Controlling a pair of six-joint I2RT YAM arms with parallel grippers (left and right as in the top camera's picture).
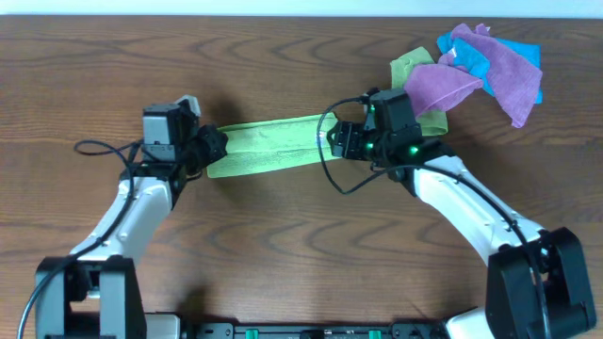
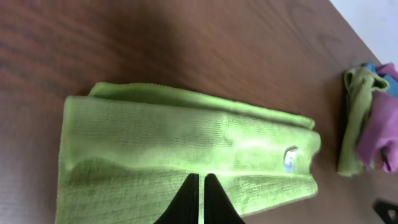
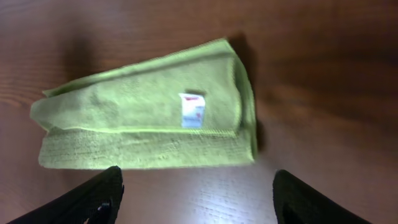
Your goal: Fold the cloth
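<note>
Dark wood-grain desk (image 1: 283, 245) lies under both your arms. Your left claw (image 2: 200, 180) is closed and empty above the green cloth (image 2: 186, 143), at its left end. Your right claw (image 3: 198, 202) hangs wide open over the other end, fingers (image 3: 93, 199) spread far apart. A white label (image 3: 193, 110) sits on that end; its print is too blurred to read. You see the cloth as a folded strip, its long axis running left to right between your two claws. It is napped microfibre with a stitched hem. Beyond the right end lies a heap of purple, blue and green cloths (image 1: 471, 66).
</note>
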